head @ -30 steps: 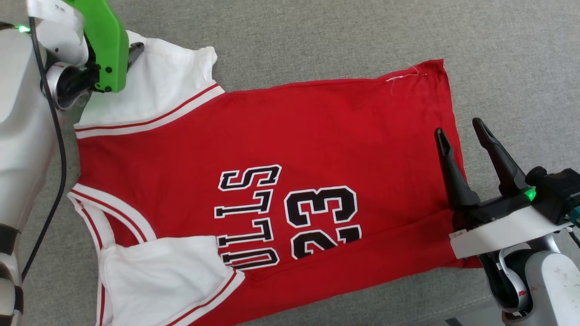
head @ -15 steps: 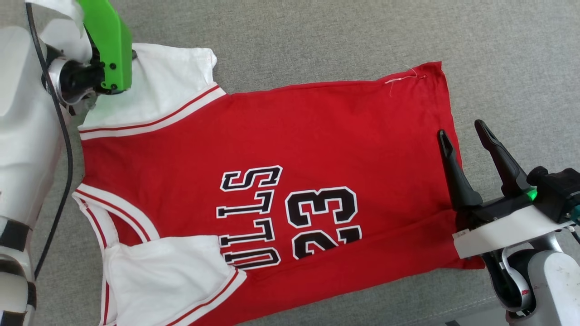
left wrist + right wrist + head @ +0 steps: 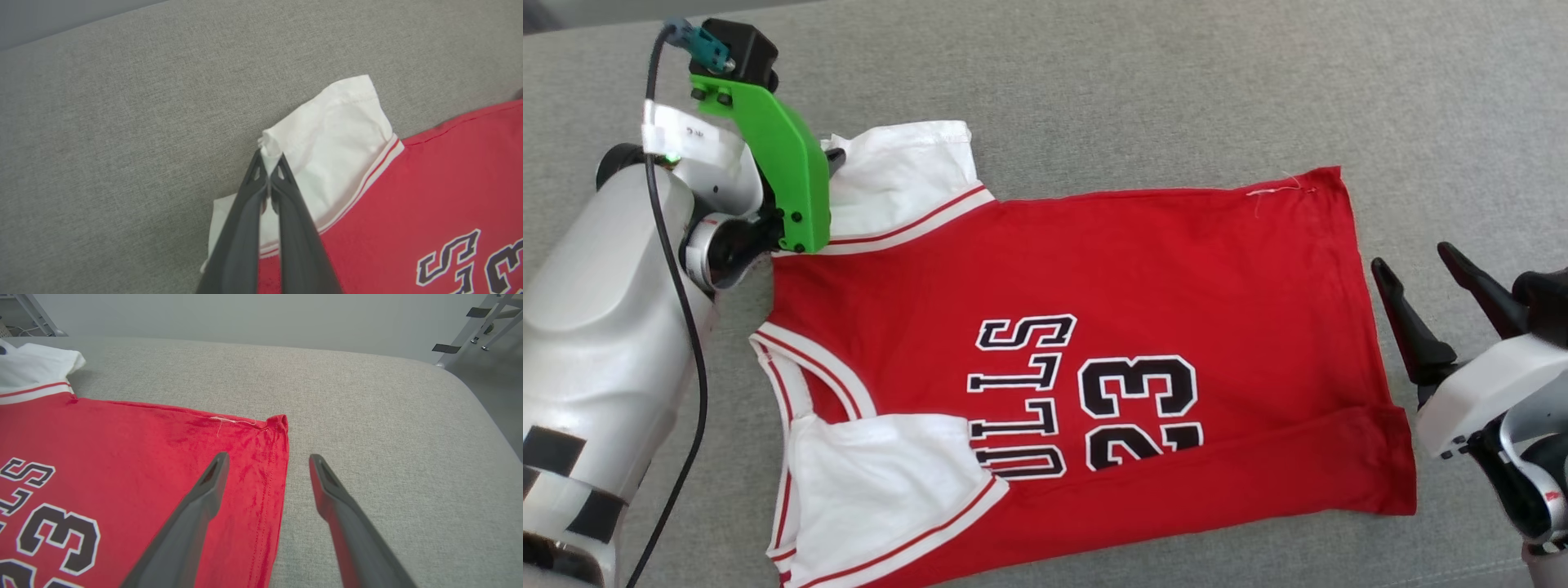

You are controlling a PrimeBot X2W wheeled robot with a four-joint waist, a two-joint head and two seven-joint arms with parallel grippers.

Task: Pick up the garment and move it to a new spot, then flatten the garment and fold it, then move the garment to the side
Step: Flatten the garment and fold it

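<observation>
Looking at the garment (image 3: 1143, 269), we've got it face up, mostly flat on the grey cushion (image 3: 1176, 82). Light, floppy jersey, probably sags and wrinkles, so edges and corners seem the best holds. Our left gripper (image 3: 269, 159) is pinched tight on the far white sleeve (image 3: 335, 134); right gripper (image 3: 268, 457) gapes empty by the hem (image 3: 278, 490).

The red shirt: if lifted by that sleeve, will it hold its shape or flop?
The shirt would probably flop: its sleeve bunches where the left gripper pinches it. Likely light, being thin and flat. It may drag on the rough cushion.
</observation>
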